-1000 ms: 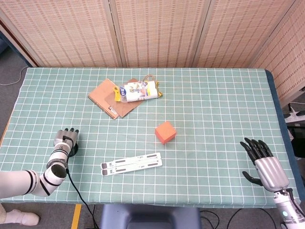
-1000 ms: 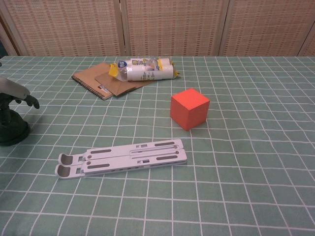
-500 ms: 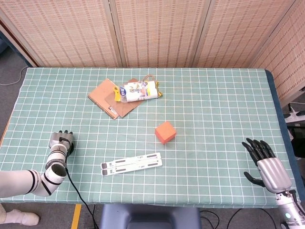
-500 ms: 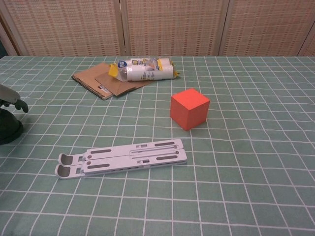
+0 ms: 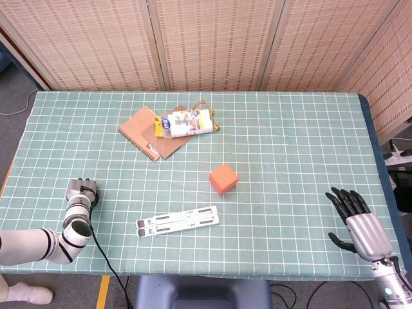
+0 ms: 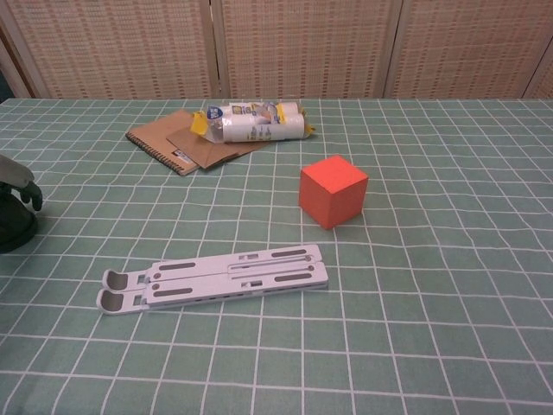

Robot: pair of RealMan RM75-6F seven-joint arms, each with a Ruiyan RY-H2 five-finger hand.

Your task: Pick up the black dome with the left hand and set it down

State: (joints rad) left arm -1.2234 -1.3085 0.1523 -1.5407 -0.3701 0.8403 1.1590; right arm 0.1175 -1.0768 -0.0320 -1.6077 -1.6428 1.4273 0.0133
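The black dome (image 6: pixel 15 232) stands on the green checked cloth at the far left edge of the chest view, partly cut off. My left hand (image 6: pixel 19 177) comes down on it from above, fingers curled over its top and gripping it. In the head view the left hand (image 5: pixel 80 193) covers the dome almost fully, near the table's front left corner. My right hand (image 5: pixel 356 221) hovers at the front right corner with fingers spread and nothing in it.
A white folded stand (image 5: pixel 177 220) lies flat right of the left hand. An orange cube (image 5: pixel 223 178) sits mid-table. At the back, a brown notebook (image 5: pixel 145 132) lies under a clear packet (image 5: pixel 187 122). The table's left edge is close to the dome.
My left hand and the dome under it have shifted a little to the left, towards the table edge. The right hand has barely moved.
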